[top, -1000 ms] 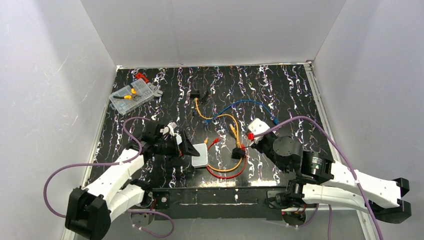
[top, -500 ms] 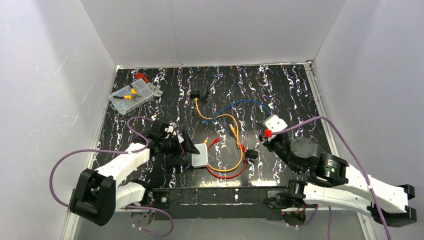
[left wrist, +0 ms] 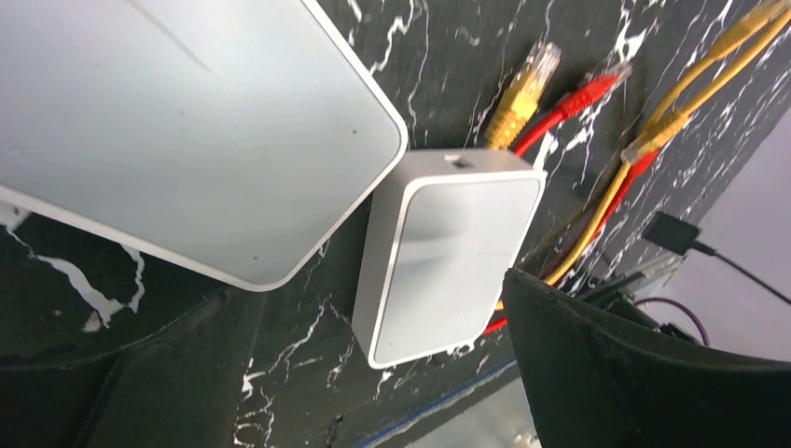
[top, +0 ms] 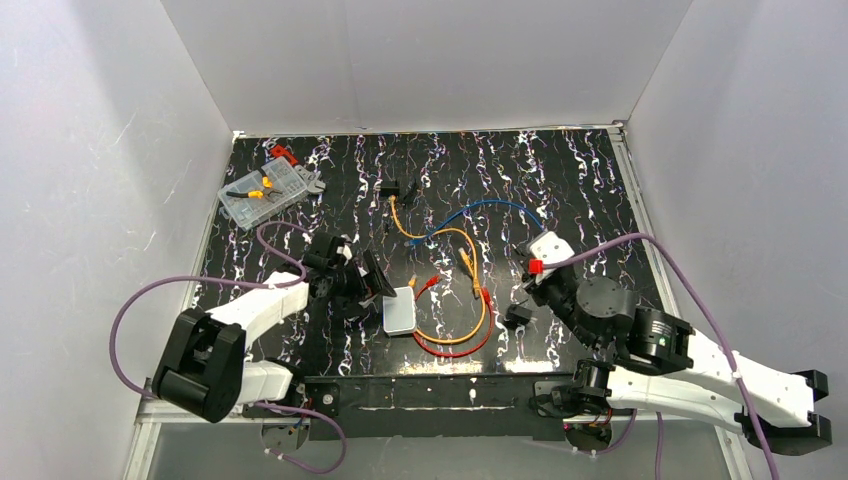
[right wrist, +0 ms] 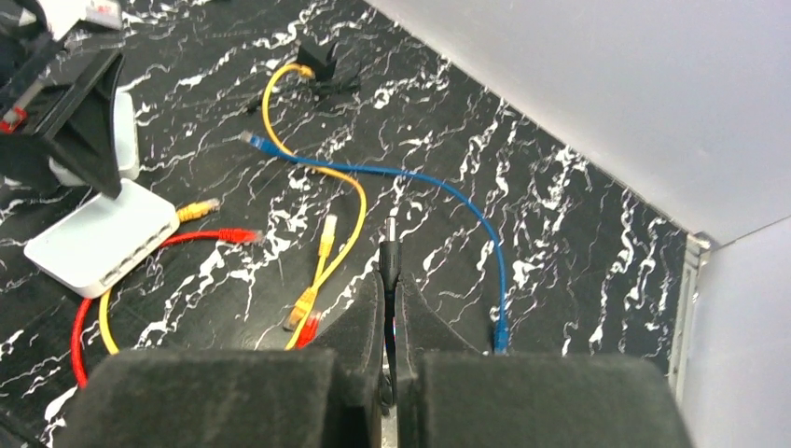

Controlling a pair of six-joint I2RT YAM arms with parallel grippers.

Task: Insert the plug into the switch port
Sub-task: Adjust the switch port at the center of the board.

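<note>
- The right gripper [top: 516, 316] is closed on the plug [right wrist: 390, 250], a thin black one. The plug stands out forward between the two fingers [right wrist: 359, 322].
- In the top view the plug and this gripper are at 3 o'clock from the switch [top: 400, 310], apart from it, and a loop of yellow cable [top: 470, 300] and red cable [top: 455, 350] lies between them.
- The switch lies flat on the mat [top: 580, 190], near the front edge, about 6 o'clock from the middle of the mat.
- The port [left wrist: 457, 161] shows as a small opening in the short end of the switch. Nothing is in it.
- One end of the yellow cable and one end of the red cable lie just beyond this short end, not plugged in.
- The left gripper [top: 368, 285] has its jaws wide apart and holds nothing. It is at 10 o'clock from the switch, very near it. Whether a finger touches the switch I cannot tell.
- A second white box [left wrist: 187, 140] lies just beside the switch, under the left gripper.
- A blue cable [top: 490, 207] lies at 1 o'clock from the switch, well apart.
- A clear case [top: 262, 192] with small parts is in the far corner at 10 o'clock.
</note>
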